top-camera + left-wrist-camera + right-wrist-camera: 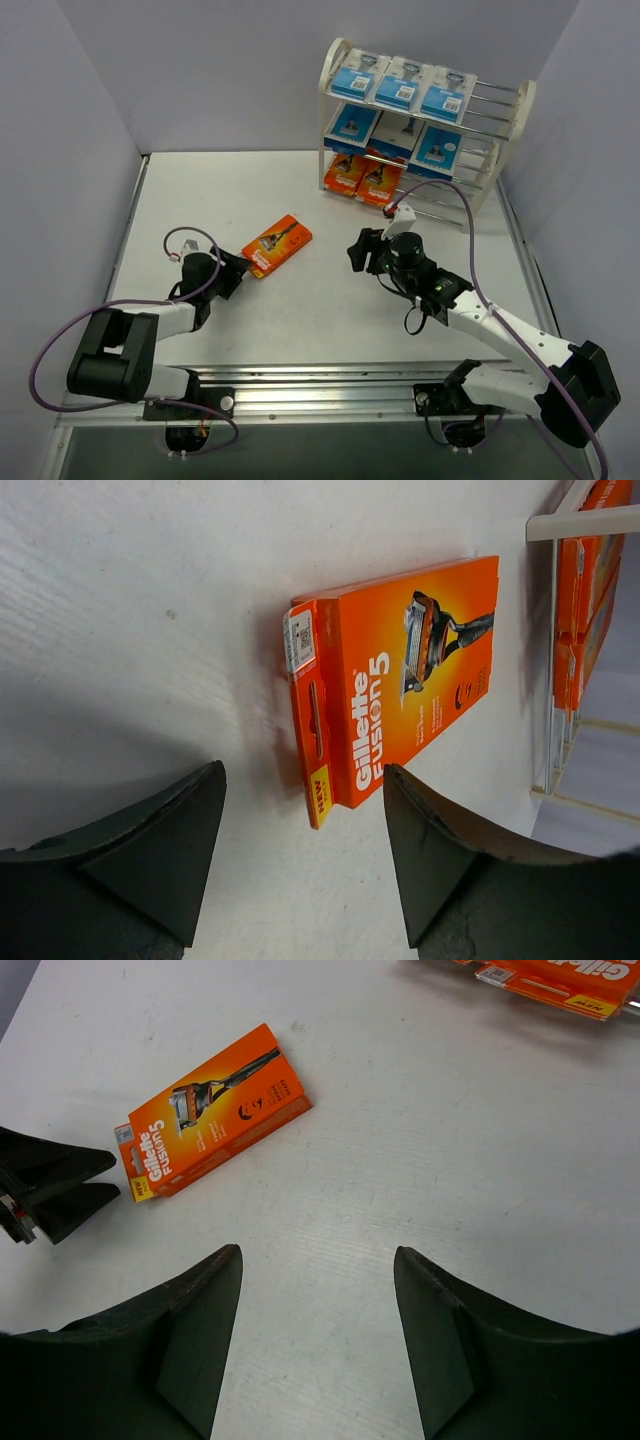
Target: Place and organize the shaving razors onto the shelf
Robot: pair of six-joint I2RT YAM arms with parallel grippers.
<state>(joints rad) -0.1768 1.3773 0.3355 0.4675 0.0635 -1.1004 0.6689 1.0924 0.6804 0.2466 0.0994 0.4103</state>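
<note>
The left gripper [302,780] has its jaws parted and clamps nothing. The near end of a flat orange cardboard razor box [400,680] lies on the white table [450,1110] right at its tips, seemingly untouched. The right gripper [318,1260] hangs open and empty. Beyond stands the cream-white wire shelf [329,75] — blue blister packs [398,85] above, orange boxes [363,175] lowest.

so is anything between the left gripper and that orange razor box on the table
Nothing visible. The left gripper, jaws open, faces the orange Gillette Fusion5 box across bare table. The stretch from box to shelf is bare too, though the right gripper hangs beside that route.
</note>
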